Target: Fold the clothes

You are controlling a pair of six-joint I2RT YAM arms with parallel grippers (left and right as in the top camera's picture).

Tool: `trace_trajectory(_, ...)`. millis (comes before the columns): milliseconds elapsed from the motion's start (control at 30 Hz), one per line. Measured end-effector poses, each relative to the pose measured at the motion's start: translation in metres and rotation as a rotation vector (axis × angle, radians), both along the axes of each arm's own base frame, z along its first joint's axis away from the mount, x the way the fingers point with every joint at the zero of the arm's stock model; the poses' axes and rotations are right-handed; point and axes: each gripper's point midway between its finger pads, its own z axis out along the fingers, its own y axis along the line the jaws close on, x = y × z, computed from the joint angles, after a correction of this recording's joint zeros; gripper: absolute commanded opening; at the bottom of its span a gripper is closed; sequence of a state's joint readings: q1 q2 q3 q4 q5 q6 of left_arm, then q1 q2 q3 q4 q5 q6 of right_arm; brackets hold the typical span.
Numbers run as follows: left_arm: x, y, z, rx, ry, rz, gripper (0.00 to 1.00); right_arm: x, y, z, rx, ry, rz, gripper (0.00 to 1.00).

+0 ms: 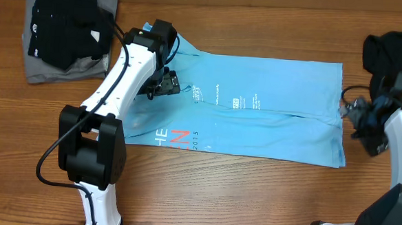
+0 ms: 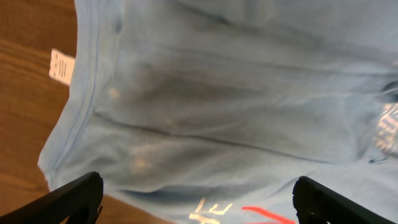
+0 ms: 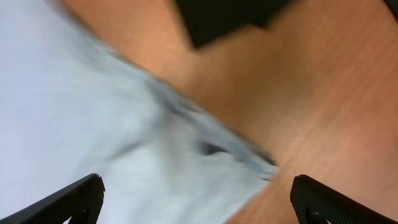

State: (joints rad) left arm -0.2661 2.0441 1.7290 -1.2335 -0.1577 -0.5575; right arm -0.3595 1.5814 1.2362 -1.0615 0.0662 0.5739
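Light-blue fabric T-shirt (image 1: pixel 276 123) lies flat on wooden table (image 1: pixel 217 196), long axis running arm to arm. Left end effector (image 1: pixel 164 84), fingers apart, over its lettered end. Right end effector (image 1: pixel 350 111), fingers apart, beside opposite edge.

It looks like a robotics lab bench: a white-and-black left arm (image 1: pixel 124 74) and right arm (image 1: pixel 401 133) stand at a wood-grain table (image 1: pixel 251 198), a black cable (image 1: pixel 41 160) looping beside one.

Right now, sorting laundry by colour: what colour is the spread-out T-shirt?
The T-shirt is light blue, with white and red lettering; clearest overhead.
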Motion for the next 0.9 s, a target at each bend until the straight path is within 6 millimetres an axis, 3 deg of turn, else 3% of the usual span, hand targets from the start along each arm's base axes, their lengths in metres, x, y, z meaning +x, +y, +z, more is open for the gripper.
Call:
trace_trajectory(100,0.005,-0.004,0.002,-0.021,-0.017,-0.027,1.00,0.027,0.011,0.022,0.061,-0.113,0.085,1.00)
trace_trajectory(233,0.020,-0.016,0.011,-0.076,-0.071,-0.065,1.00,0.048,0.027,0.034,0.136,-0.217,0.177,1.00)
trace_trajectory(367,0.060,-0.035,0.049,-0.161,-0.238,-0.099,1.00,0.063,0.036,0.042,0.177,-0.299,0.229,1.00)
trace_trajectory(533,0.107,-0.056,0.109,-0.255,-0.472,-0.132,1.00,0.074,0.047,0.048,0.194,-0.347,0.274,1.00)
trace_trajectory(633,0.127,-0.066,0.126,-0.295,-0.553,-0.145,1.00,0.076,0.063,0.048,0.206,-0.343,0.316,1.00)
trace_trajectory(733,0.151,-0.074,0.114,-0.311,-0.577,-0.151,1.00,0.075,0.080,0.046,0.212,-0.322,0.356,1.00)
trace_trajectory(900,0.185,-0.084,0.044,-0.305,-0.527,-0.148,0.98,0.070,0.102,0.039,0.168,-0.258,0.418,1.00)
